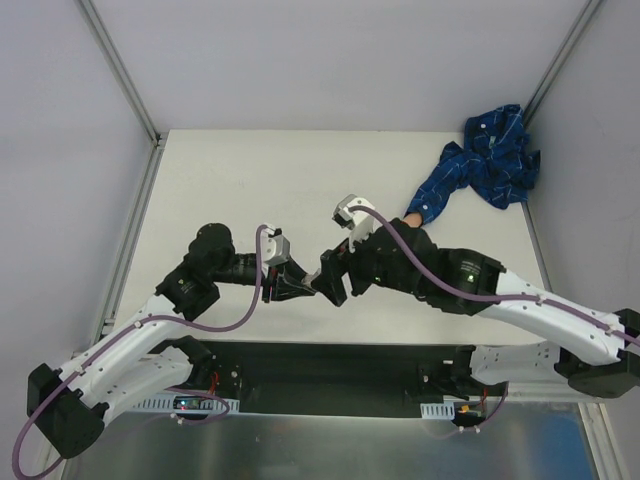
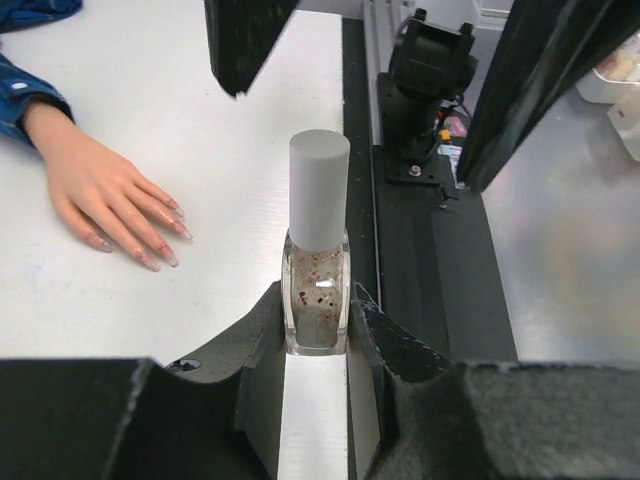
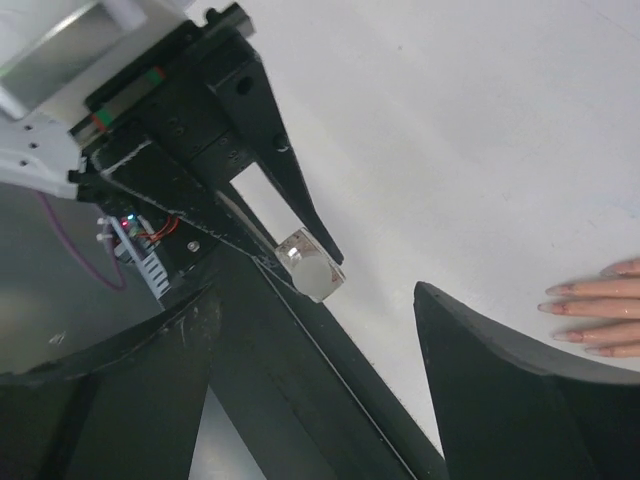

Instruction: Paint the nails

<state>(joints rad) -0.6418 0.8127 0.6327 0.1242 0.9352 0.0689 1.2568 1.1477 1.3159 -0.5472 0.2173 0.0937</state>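
Observation:
My left gripper (image 2: 317, 320) is shut on a small clear polish bottle (image 2: 317, 290) with red flecks and a grey cap (image 2: 319, 190), holding it upright. My right gripper (image 3: 320, 300) is open, its fingers (image 2: 245, 40) spread on either side above the cap (image 3: 312, 272) without touching it. The two grippers meet near the table's front middle (image 1: 322, 282). The flesh-coloured mannequin hand (image 2: 105, 195) lies flat on the table, its glossy pinkish nails (image 2: 170, 235) pointing toward the bottle. Its fingertips also show in the right wrist view (image 3: 600, 315). My right arm hides most of it in the top view.
The hand's blue patterned sleeve (image 1: 480, 165) is bunched at the table's back right corner. The white table (image 1: 250, 190) ends at a black front strip (image 1: 330, 370) carrying the arm bases. Grey walls with metal rails (image 1: 120, 75) stand on both sides.

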